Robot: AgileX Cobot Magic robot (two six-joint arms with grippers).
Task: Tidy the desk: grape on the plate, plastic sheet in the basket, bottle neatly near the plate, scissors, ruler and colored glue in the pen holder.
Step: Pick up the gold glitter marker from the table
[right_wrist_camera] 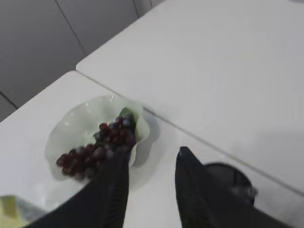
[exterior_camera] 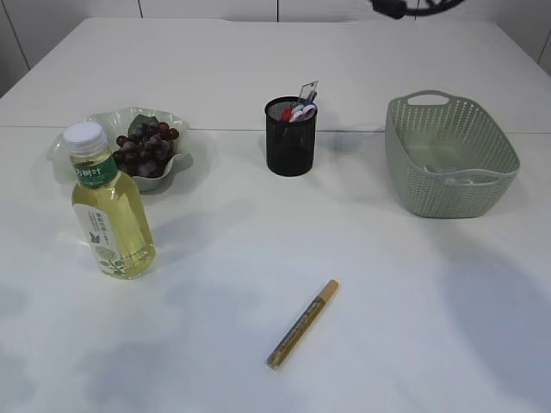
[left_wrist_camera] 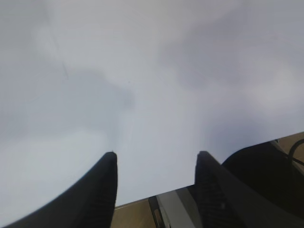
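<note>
So on the left of the table (exterior_camera: 362, 327) there's the bottle (exterior_camera: 107, 206), standing upright with a white cap and pale yellow drink inside. Just behind it and a bit to the right sits the plate (exterior_camera: 185, 129), a wavy-edged pale green one, with the grape bunch (exterior_camera: 146, 144) already lying on it. The bottle's pretty much right beside the plate, overlapping its near edge from this angle.

Middle of the table, further back, is the black mesh pen holder (exterior_camera: 290, 142) with the scissors (exterior_camera: 304, 105) poking out the top, plus something red I can't make out. Nearer to the camera and well apart from everything lies a gold glue pen (exterior_camera: 302, 324), flat on the table at a diagonal.

Over on the right is the green basket (exterior_camera: 482, 185), and there looks to be a clear plastic sheet (exterior_camera: 449, 172) in the bottom, hard to see though.

Left gripper (left_wrist_camera: 156, 156) hangs over bare table, jaws apart, nothing between them. Right gripper (right_wrist_camera: 151, 154) is high up on the right, facing the plate and pen holder, jaws also apart and empty.
</note>
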